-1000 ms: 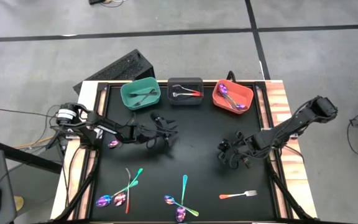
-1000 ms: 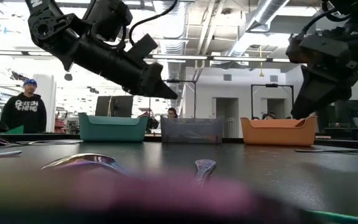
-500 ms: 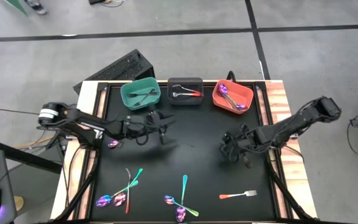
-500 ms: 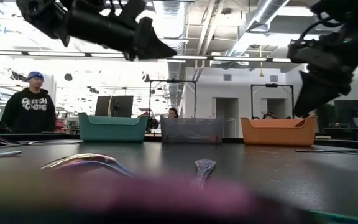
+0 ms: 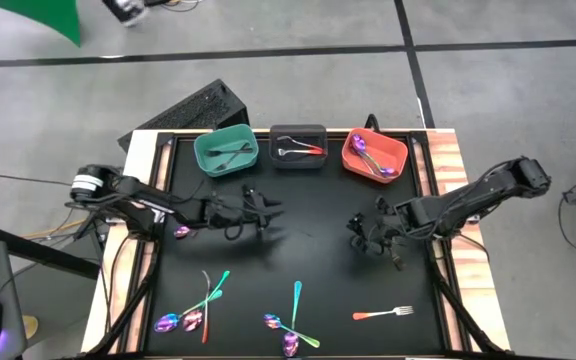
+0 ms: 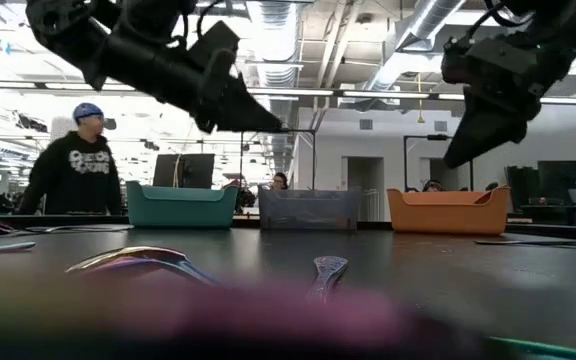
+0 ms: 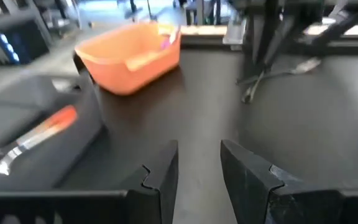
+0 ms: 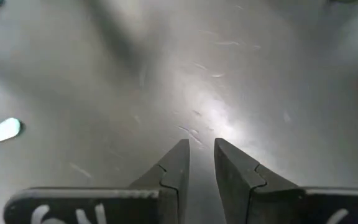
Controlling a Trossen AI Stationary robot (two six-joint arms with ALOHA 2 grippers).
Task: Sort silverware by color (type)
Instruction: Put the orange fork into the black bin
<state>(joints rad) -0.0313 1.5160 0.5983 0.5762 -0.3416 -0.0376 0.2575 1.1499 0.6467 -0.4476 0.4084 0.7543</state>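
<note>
Silverware lies near the table's front edge: iridescent spoons (image 5: 182, 321), teal-handled pieces (image 5: 296, 300) and an orange-handled fork (image 5: 383, 313). One purple spoon (image 5: 181, 232) lies under my left arm. More pieces lie in the teal bin (image 5: 226, 152), dark grey bin (image 5: 298, 148) and orange bin (image 5: 374, 157) at the far edge. My left gripper (image 5: 259, 206) (image 7: 199, 163) hovers left of the table's middle, pointing right, narrowly open with nothing between its fingers. My right gripper (image 5: 358, 236) (image 8: 202, 154) hovers right of the middle, slanting down over bare tabletop, also narrowly open and holding nothing.
The black tabletop (image 5: 308, 250) between the two grippers is bare. A black box lies beyond the far left corner. A person in a dark hoodie (image 6: 78, 165) stands in the room behind the table.
Both grippers have risen a little above the table. My left gripper has tipped closer to level. My right gripper has shifted toward the far edge and rolled about its axis. No silverware has moved. The person behind the table has walked to the right.
</note>
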